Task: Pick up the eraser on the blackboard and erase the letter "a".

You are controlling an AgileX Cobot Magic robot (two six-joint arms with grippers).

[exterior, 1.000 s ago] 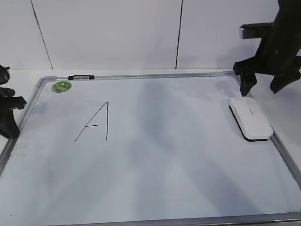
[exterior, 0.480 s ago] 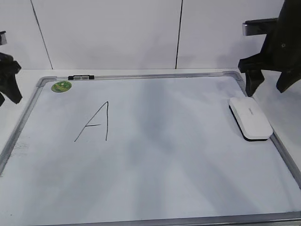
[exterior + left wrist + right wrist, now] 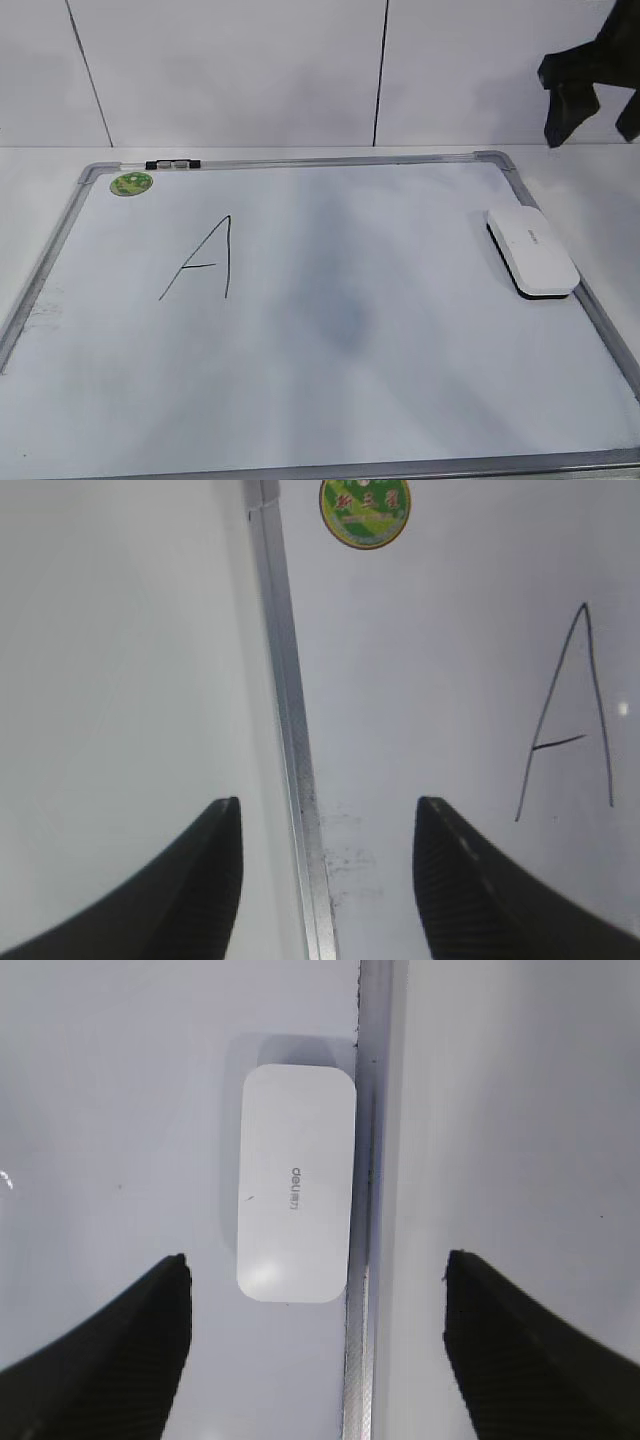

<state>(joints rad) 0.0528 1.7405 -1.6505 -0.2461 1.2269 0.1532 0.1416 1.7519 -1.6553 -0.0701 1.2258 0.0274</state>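
My right gripper (image 3: 596, 100) hangs high above the blackboard's (image 3: 330, 400) far right corner, clear of the surface, seen in the exterior view as two dark fingers pointing down. Its wrist camera looks straight down on the eraser (image 3: 296, 1182); fingers (image 3: 110, 1360) spread wide to either side of the frame, jaws apart, nothing between them. One finger sits over the board surface, the other over the table beyond the frame rail (image 3: 368, 1210).

The eraser lies flat on the blackboard, white top up, grey lettering visible, its long side just beside the right frame rail, possibly touching it; I cannot tell for certain. In the exterior view the eraser (image 3: 533, 251) rests near the board's right edge, black underside showing as a thin band at its near end.

Left gripper (image 3: 328, 880) is out of the exterior view. Its wrist camera shows jaws apart, empty, straddling the board's left frame rail (image 3: 290, 710). Green sticker (image 3: 365, 508) ahead, inside the rail.

The only letter I see is an angular capital "A" (image 3: 203, 260) on the board's left half, well apart from the eraser.
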